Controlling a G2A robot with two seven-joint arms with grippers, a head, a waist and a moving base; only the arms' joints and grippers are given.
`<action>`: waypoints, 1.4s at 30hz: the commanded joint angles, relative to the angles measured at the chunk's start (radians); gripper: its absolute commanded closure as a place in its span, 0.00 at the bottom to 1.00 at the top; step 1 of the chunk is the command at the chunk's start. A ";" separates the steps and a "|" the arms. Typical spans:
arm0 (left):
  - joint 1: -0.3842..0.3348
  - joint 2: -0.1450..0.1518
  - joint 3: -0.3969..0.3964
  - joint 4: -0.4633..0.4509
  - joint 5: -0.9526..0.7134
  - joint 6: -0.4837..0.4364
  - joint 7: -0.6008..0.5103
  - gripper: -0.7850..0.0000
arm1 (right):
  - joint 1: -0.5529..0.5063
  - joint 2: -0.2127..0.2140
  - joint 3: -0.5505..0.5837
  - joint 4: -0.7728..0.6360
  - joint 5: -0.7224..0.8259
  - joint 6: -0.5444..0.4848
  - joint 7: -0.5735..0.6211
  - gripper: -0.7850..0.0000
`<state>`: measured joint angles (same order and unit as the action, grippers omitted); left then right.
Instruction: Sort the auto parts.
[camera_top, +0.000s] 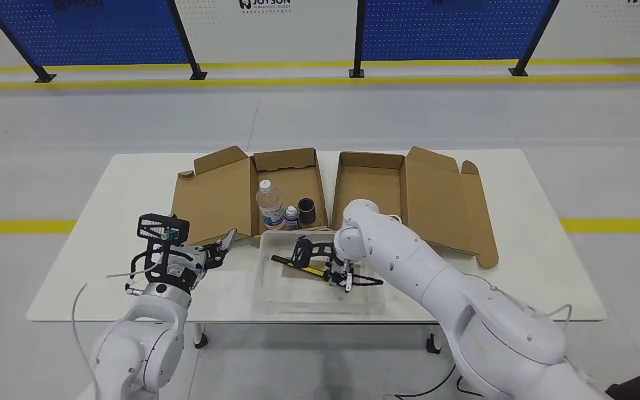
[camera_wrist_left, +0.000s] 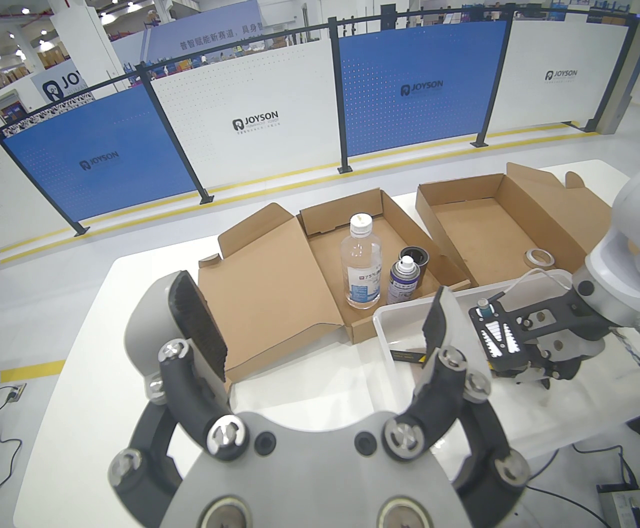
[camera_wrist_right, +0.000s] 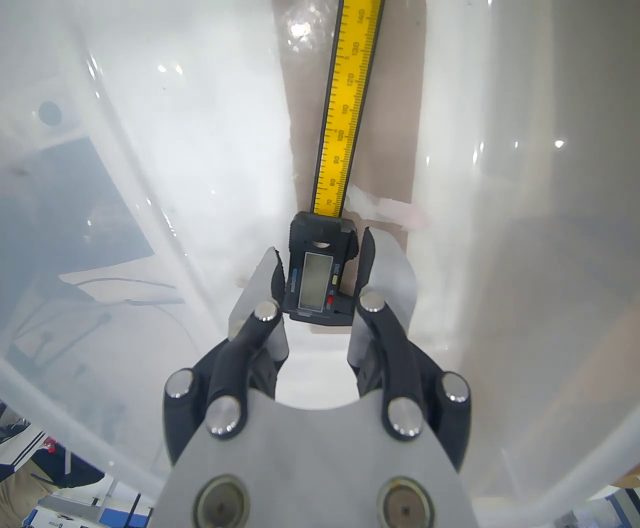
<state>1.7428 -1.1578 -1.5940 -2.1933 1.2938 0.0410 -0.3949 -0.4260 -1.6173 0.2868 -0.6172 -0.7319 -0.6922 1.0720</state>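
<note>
The white table (camera_top: 100, 250) carries two open cardboard boxes side by side at the back, the left box (camera_top: 290, 180) and the right box (camera_top: 370, 190). A clear plastic bin (camera_top: 275, 290) sits just in front of them, near the table's front edge.

The right gripper (camera_wrist_right: 320, 247) is down inside the bin. Its fingers stand on both sides of the display head of a digital caliper (camera_wrist_right: 334, 165), part open and not yet closed on it. The caliper looks to be lying on the bin floor, its yellow scale pointing away from the wrist.

The left gripper (camera_wrist_left: 310, 287) hangs over the table's left part, well apart from the bin, with its fingers spread wide and nothing between them.

The left box holds a clear bottle (camera_wrist_left: 361, 270), a spray can (camera_wrist_left: 402, 280) and a black cylinder (camera_wrist_left: 417, 260), all upright and close together. A small silvery ring (camera_wrist_left: 539, 257) lies in the right box.

I judge the step in hand to be picking the caliper out of the bin. The next move calls for closing the fingers on it, then a straight lift that clears the bin's wall without the long beam swinging. Which box it belongs in I cannot tell.
</note>
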 joint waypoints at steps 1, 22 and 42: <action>0.000 0.000 0.000 0.000 0.000 0.000 0.000 0.00 | 0.001 -0.006 -0.001 0.008 -0.001 -0.003 0.000 0.59; 0.000 0.000 0.000 0.000 0.000 0.000 0.000 0.00 | 0.021 -0.033 0.025 0.078 0.012 -0.026 -0.020 1.00; 0.000 0.000 0.000 0.000 0.000 0.000 0.000 0.00 | -0.044 0.142 0.228 -0.197 0.072 -0.033 -0.037 1.00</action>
<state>1.7428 -1.1578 -1.5940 -2.1933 1.2938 0.0410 -0.3949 -0.4587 -1.4943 0.4912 -0.7788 -0.6635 -0.7231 1.0284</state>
